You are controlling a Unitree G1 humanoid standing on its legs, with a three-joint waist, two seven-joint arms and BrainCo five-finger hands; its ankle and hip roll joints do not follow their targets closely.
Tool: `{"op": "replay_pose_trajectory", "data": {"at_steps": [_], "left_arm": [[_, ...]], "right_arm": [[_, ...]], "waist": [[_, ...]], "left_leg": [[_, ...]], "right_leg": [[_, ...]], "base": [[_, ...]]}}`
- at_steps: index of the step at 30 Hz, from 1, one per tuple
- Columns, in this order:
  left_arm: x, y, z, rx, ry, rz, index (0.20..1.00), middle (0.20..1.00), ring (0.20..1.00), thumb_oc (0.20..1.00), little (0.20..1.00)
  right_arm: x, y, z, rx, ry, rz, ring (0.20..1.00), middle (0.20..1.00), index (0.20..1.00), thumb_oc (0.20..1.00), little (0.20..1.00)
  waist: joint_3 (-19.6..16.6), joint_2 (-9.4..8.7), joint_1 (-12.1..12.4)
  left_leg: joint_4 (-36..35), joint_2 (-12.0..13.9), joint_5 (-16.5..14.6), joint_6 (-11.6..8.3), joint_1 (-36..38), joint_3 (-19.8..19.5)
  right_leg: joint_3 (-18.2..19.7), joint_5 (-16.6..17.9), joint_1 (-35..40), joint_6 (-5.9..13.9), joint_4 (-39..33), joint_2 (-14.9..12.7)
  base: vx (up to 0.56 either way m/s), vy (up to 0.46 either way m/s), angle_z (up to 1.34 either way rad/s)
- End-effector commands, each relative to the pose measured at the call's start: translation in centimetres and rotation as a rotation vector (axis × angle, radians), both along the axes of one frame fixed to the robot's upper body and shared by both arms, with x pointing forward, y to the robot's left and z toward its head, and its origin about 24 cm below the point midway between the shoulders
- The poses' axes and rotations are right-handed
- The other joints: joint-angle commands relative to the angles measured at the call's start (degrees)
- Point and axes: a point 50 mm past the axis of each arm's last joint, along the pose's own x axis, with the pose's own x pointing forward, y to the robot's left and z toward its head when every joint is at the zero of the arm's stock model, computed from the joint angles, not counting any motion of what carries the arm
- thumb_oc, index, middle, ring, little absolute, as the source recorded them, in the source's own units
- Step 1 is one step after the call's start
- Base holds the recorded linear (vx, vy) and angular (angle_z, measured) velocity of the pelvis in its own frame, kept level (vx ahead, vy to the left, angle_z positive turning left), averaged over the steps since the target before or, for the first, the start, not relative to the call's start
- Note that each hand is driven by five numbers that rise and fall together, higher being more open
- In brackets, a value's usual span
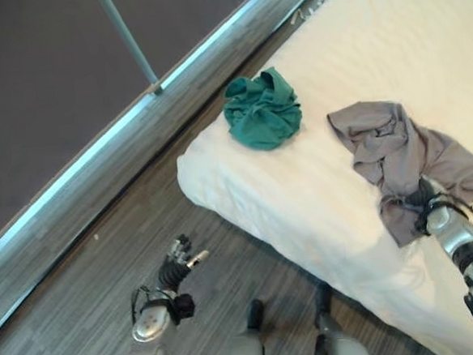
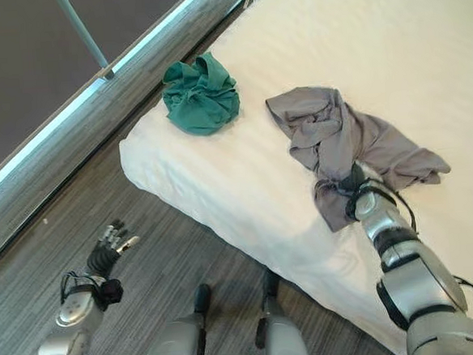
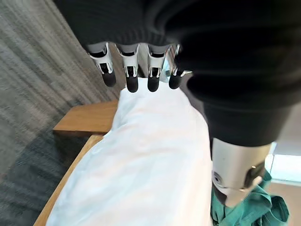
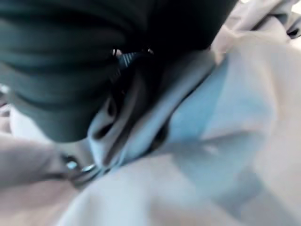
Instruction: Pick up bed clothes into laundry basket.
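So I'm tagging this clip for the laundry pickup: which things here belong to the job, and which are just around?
Part of the job:
- grey garment, on the bed, right hand buried in its folds
- green garment, bunched near the bed's corner
- left hand, moving over the floor

Just around:
- bed with white sheet
- window rail along the floor

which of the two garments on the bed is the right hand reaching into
The grey garment, spread out and crumpled nearer the middle of the bed. The right hand is buried in its near edge. The green garment sits bunched by the bed's corner, untouched.
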Motion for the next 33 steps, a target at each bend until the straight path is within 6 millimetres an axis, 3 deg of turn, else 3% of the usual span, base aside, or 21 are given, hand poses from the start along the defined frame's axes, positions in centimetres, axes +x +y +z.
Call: {"op": "replay_pose_trajectory", "data": {"at_steps": [1,4,5,6,8,12,21,25,27,29,31,33], "left_arm": [[3.7,0.3,6.2,0.164,-0.233,-0.016,1.000,1.000,1.000,1.000,1.000],[5.4,2.5,10.4,0.378,-0.293,0.044,1.000,1.000,1.000,1.000,1.000],[5.4,2.4,10.4,0.380,-0.294,0.041,1.000,1.000,1.000,1.000,1.000],[6.1,3.6,12.5,0.494,-0.293,0.040,1.000,1.000,1.000,1.000,1.000],[7.6,4.4,15.3,0.693,-0.264,0.038,1.000,1.000,1.000,1.000,1.000],[9.3,4.2,16.6,0.771,-0.246,0.061,1.000,1.000,1.000,1.000,1.000],[13.6,1.7,19.8,0.776,-0.304,0.139,1.000,1.000,1.000,1.000,1.000],[14.5,1.0,21.4,0.794,-0.320,0.162,1.000,1.000,1.000,1.000,1.000],[15.3,0.2,23.1,0.863,-0.331,0.168,1.000,1.000,1.000,1.000,1.000],[15.5,0.5,23.9,0.901,-0.311,0.195,1.000,1.000,1.000,1.000,1.000],[15.6,0.3,26.2,0.951,-0.337,0.227,1.000,1.000,1.000,1.000,1.000],[15.8,0.3,26.6,0.962,-0.329,0.236,1.000,1.000,1.000,1.000,1.000]], "right_arm": [[-5.6,1.7,-7.8,0.058,0.408,0.068,0.200,0.200,0.200,0.200,0.200],[-8.6,1.5,-9.4,0.125,0.461,0.044,0.200,0.200,0.200,0.200,0.200],[-8.7,1.5,-9.4,0.127,0.462,0.042,0.200,0.200,0.200,0.200,0.200],[-10.6,0.7,-9.8,0.155,0.486,0.013,0.200,0.200,0.200,0.200,0.200],[-12.6,0.7,-10.6,0.209,0.510,-0.018,0.200,0.200,0.200,0.200,0.200],[-13.7,1.1,-11.2,0.250,0.519,-0.037,0.200,0.200,0.200,0.200,0.200],[-12.1,3.4,-10.7,0.316,0.427,0.012,0.200,0.200,0.200,0.200,0.200],[-11.5,3.8,-10.6,0.328,0.406,0.018,0.200,0.200,0.200,0.200,0.200],[-10.7,4.2,-10.2,0.340,0.371,0.032,0.200,0.200,0.200,0.200,0.200],[-10.0,4.4,-9.7,0.343,0.341,0.049,0.200,0.200,0.200,0.200,0.200],[-9.2,5.1,-9.1,0.364,0.295,0.074,0.200,0.200,0.200,0.200,0.200],[-8.9,5.4,-9.0,0.369,0.282,0.083,0.200,0.200,0.200,0.200,0.200]], "waist": [[0.3,4.45,-1.6],[-0.6,4.50,-3.9],[-0.6,4.44,-3.8],[-1.1,4.58,-5.5],[-1.6,4.95,-7.1],[-1.9,5.14,-8.1],[-0.3,3.99,-11.5],[0.9,3.32,-12.4],[2.4,2.75,-13.5],[3.2,2.20,-14.3],[4.6,1.18,-15.1],[5.1,0.77,-15.4]], "left_leg": [[-2.8,0.5,5.9,-1.18,-2.4,-2.7],[-2.8,0.8,5.2,-1.06,-1.3,-2.2],[-2.8,0.8,5.2,-1.06,-1.3,-2.2],[-2.8,0.9,4.9,-0.98,-0.9,-1.6],[-2.8,1.0,4.4,-0.96,-0.5,-0.9],[-2.8,1.2,4.2,-1.04,-0.8,0.2],[-2.8,1.8,4.6,-1.01,-5.3,3.1],[-2.8,2.1,4.9,-1.16,-6.9,3.9],[-2.8,2.1,5.5,-1.28,-8.8,3.9],[-2.8,2.2,5.7,-1.39,-10.2,4.3],[-2.8,2.7,6.4,-1.54,-12.9,4.6],[-2.8,3.0,6.8,-1.64,-14.1,4.6]], "right_leg": [[-0.5,-7.1,7.0,3.65,1.1,-1.2],[0.1,-7.4,7.5,3.87,1.1,-1.2],[0.1,-7.4,7.5,3.87,1.1,-1.2],[0.6,-7.4,7.6,4.00,1.1,-1.2],[1.3,-7.3,7.4,4.40,1.1,-1.1],[2.2,-6.9,6.6,4.61,1.1,-1.1],[4.8,-4.4,-0.3,5.27,1.1,-0.1],[5.3,-3.5,-2.2,5.39,1.1,0.2],[5.6,-2.7,-4.2,5.49,1.1,0.4],[5.9,-2.0,-5.8,5.73,1.1,0.7],[6.3,-0.7,-8.5,5.97,1.1,1.2],[6.4,-0.4,-9.6,5.97,1.1,1.3]], "base": [[0.04,0.017,-0.12],[0.05,0.017,-0.12],[0.03,0.017,-0.18],[0.04,0.016,-0.15],[0.05,0.013,-0.07],[0.02,0.007,-0.17],[-0.03,0.013,-0.17],[-0.02,0.005,-0.30],[-0.05,0.016,-0.19],[-0.07,0.007,-0.10],[-0.09,-0.015,-0.15],[-0.07,-0.022,-0.24]]}}
